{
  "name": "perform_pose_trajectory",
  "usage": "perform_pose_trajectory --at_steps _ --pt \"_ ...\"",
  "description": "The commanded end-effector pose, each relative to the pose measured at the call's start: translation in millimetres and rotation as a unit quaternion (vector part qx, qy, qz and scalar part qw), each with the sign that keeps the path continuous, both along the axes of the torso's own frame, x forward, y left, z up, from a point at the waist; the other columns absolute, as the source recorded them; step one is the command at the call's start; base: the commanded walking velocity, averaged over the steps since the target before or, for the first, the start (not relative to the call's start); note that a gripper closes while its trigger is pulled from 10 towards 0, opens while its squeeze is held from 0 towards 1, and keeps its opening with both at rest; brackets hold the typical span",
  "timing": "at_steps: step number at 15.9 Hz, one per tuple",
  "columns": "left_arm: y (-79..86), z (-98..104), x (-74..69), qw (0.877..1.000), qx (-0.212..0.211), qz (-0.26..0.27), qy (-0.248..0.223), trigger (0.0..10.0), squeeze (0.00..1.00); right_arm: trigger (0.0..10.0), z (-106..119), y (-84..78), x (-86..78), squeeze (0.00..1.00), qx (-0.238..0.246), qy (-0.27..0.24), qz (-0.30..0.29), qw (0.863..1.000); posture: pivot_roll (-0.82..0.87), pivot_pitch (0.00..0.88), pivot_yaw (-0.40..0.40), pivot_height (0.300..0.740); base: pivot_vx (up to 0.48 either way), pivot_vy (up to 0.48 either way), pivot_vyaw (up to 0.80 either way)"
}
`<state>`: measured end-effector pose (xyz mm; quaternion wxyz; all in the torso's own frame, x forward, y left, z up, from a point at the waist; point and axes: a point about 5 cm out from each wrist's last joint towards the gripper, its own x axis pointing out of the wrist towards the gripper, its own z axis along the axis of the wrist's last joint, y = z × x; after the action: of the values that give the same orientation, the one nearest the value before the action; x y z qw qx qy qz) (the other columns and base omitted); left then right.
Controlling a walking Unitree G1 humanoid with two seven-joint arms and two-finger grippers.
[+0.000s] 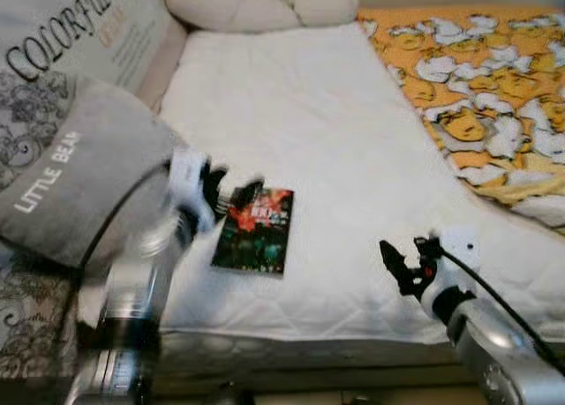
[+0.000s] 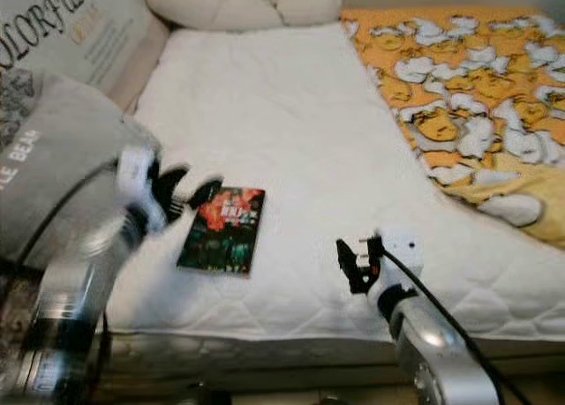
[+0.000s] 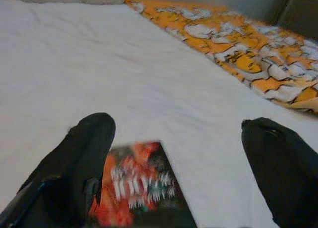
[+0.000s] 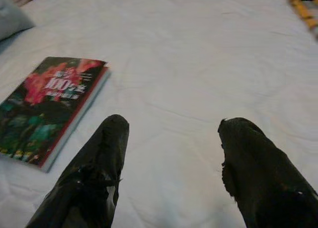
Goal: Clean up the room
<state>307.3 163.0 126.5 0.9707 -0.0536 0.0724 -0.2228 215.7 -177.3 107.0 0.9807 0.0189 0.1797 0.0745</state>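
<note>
Lying flat on the white mattress (image 1: pixel 353 158), left of centre in the head views: a dark-covered book (image 1: pixel 256 230) with white lettering, long axis running from the near edge of the bed toward the far pillows, tilted slightly rightward at the top. Hovering at the book's upper left corner, blurred: the left gripper (image 1: pixel 231 196), fingers spread wide, one finger (image 3: pixel 79 163) over the cover's near corner and the other well off to the side over bare sheet in the left wrist view. Nothing held between them. Clearly the nearer tool, so probably the one for the pick-up; a grasp across the short width of the book looks the likelier fit, with the spread still needing to centre over the cover. Low at the lower right of the frame, near the mattress edge: the right gripper (image 1: pixel 399 262), also open and empty, pointing toward the book but well apart from it. Left forearm reaching in from the lower left past a grey pillow (image 1: pixel 79 180); an orange patterned blanket (image 1: pixel 477 78) at upper right.
</note>
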Motion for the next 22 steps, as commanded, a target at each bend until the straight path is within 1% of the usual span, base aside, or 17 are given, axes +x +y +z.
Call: perform_pose_trajectory --at_steps 1,2,3,4,5,7,10,12,14,16,18,20,22 --pt "2.4 15 -5.4 0.999 0.021 0.021 -0.028 10.0 1.0 10.0 0 -5.8 -1.8 0.0 -0.009 -0.005 -0.017 1.0 -0.15 0.0 0.039 0.74 0.0 -0.48 0.0" --pt "6.3 13 -14.6 0.998 0.028 0.04 -0.026 10.0 1.0 10.0 -1 -5.8 -3.1 0.0 -0.01 -0.004 -0.02 1.0 -0.14 0.0 0.03 0.74 0.0 -0.48 0.0" --pt "14.1 10 -31.5 0.996 0.063 0.067 -0.022 10.0 1.0 10.0 -2 -5.6 -4.8 0.0 -0.012 -0.004 -0.023 1.0 -0.13 0.0 0.026 0.74 0.0 -0.48 0.0" --pt "18.9 7 -41.5 0.993 0.081 0.084 -0.014 10.0 1.0 10.0 -3 -5.2 -5.3 0.0 -0.014 -0.004 -0.022 1.0 -0.13 0.0 0.024 0.74 0.0 -0.48 0.0" --pt "24.1 3 -59.1 0.989 0.084 0.122 0.01 10.0 1.0 10.0 -3 -4.5 -5.4 0.0 -0.015 -0.006 -0.021 1.0 -0.11 0.0 0.015 0.74 0.0 -0.48 0.0" --pt "29.5 1 -77.3 0.982 0.1 0.158 0.029 10.0 1.0 10.0 -2 -3.4 -3.4 0.0 -0.017 -0.011 -0.02 1.0 -0.09 0.0 -0.003 0.74 0.0 -0.48 0.0" --pt "40.3 0 -95.9 0.974 0.118 0.187 0.049 10.0 1.0 10.0 -5 -3.4 -3.6 0.0 -0.031 -0.016 -0.016 0.999 -0.08 0.0 -0.014 0.74 0.0 -0.48 0.17" --pt "46.4 -2 -99.6 0.971 0.126 0.196 0.058 10.0 1.0 10.0 -5 -5.8 -0.1 0.0 -0.035 -0.02 -0.023 0.999 -0.09 0.0 -0.008 0.74 0.0 -0.48 0.75" --pt "48.8 -3 -100.4 0.968 0.133 0.203 0.064 10.0 1.0 10.0 -2 -7.0 9.6 0.0 -0.031 -0.03 -0.026 0.999 -0.08 0.0 -0.021 0.74 0.0 -0.48 0.78" --pt "49.4 -1 -96.3 0.967 0.141 0.202 0.061 10.0 1.0 10.0 0 -4.5 15.0 0.0 -0.028 -0.036 -0.022 0.999 -0.08 0.0 -0.019 0.74 0.0 -0.48 0.78" --pt "49.3 0 -93.0 0.968 0.138 0.199 0.058 10.0 1.0 10.0 -1 -2.2 18.1 0.0 -0.026 -0.039 -0.021 0.999 -0.09 0.0 -0.02 0.74 0.0 -0.48 0.78" --pt "48.5 -1 -90.5 0.969 0.136 0.198 0.059 10.0 1.0 10.0 -2 0.3 20.9 0.0 -0.026 -0.036 -0.018 0.999 -0.09 0.0 -0.017 0.74 0.0 -0.48 0.0" --pt "46.2 1 -87.7 0.97 0.144 0.19 0.055 10.0 1.0 10.0 -7 -1.2 21.0 0.0 -0.008 -0.021 -0.032 0.999 -0.08 0.0 -0.023 0.74 0.0 -0.48 0.0"
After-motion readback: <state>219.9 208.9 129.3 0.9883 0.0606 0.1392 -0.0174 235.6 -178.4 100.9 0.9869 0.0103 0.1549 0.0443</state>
